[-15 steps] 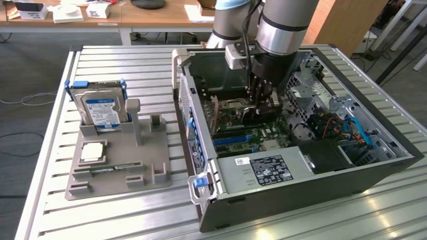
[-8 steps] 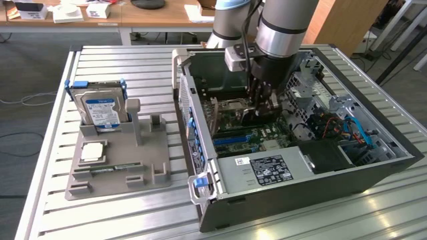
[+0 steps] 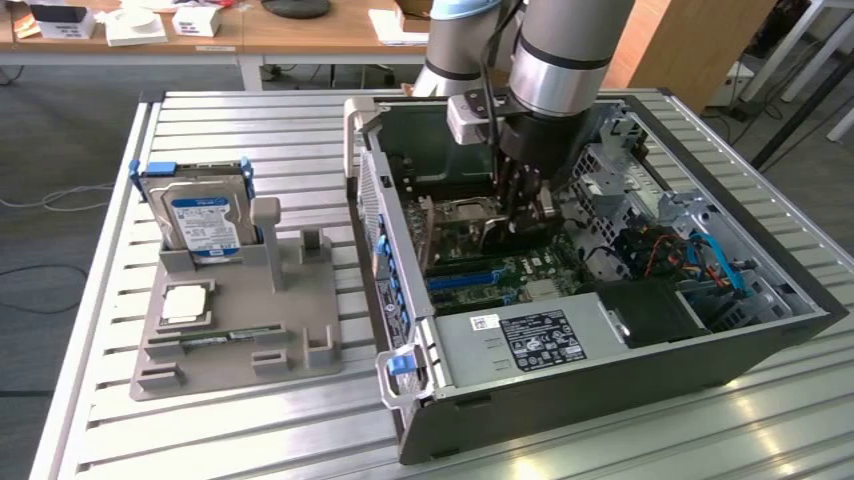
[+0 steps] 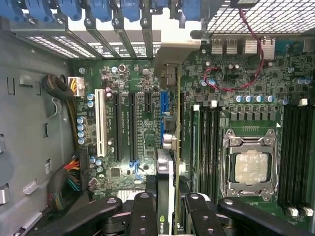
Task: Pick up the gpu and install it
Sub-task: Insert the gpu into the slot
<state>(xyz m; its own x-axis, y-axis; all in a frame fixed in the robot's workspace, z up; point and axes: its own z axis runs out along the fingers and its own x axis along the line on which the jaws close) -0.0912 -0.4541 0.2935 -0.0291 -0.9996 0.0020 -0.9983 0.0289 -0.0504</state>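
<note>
The jaws are clamped on the gpu (image 4: 176, 128), which stands edge-on over the motherboard (image 4: 142, 73). It lies just beside the motherboard's blue slot (image 4: 161, 105), the processor socket (image 4: 251, 164) on its other side.

The table (image 3: 240, 430) is bare silver metal with long ridges, and it shines a little. The holder (image 3: 234, 365) is dull grey plastic. The hard drive (image 3: 200, 215) is shiny metal with a smooth paper label. The computer case (image 3: 601, 385) is dark, dull metal. In the upper left of the exterior view, the desk (image 3: 307, 35) is smooth pale wood. The motherboard (image 4: 142, 78) is a green, slightly glossy board. The gripper (image 4: 169, 204) has dull black plastic fingers (image 4: 142, 214). The gpu (image 4: 166, 169) shows a thin, hard board edge.
</note>
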